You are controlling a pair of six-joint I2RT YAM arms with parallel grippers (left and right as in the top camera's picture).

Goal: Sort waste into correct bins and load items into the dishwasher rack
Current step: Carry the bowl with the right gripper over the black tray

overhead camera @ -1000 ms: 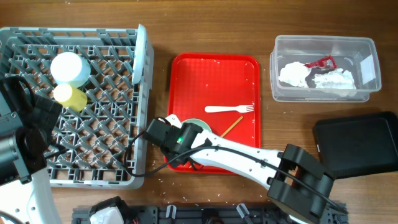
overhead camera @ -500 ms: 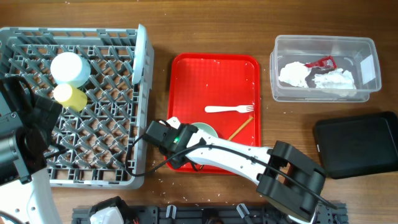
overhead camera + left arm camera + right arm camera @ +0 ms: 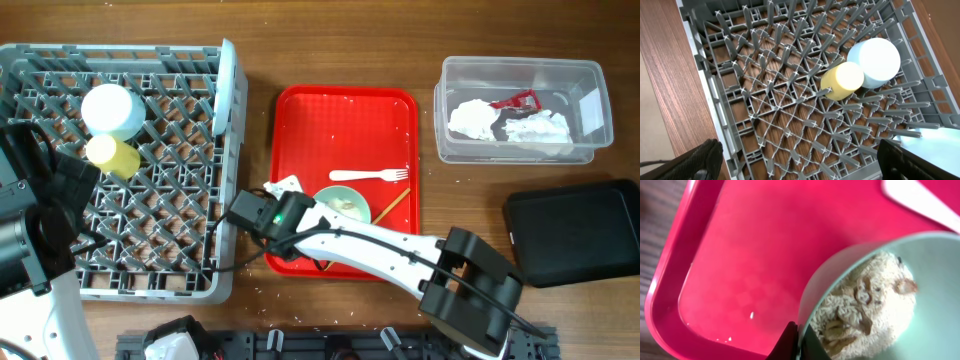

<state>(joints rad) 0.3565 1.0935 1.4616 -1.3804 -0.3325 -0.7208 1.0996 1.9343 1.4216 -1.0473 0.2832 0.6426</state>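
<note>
Right gripper (image 3: 799, 342) clamped tight on rim of pale green bowl (image 3: 345, 206), rice crumbs (image 3: 860, 310) inside. Bowl on red tray (image 3: 340, 130), toward its near edge, white plastic fork (image 3: 368, 176) just behind. Left gripper (image 3: 800, 167) spread wide, empty, above dishwasher rack (image 3: 765, 100).

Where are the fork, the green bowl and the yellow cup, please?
fork (image 3: 365, 176), overhead view, middle of its handle.
green bowl (image 3: 935, 315), right wrist view, bare inner wall beside the food.
yellow cup (image 3: 847, 77), left wrist view, its round end face.
</note>
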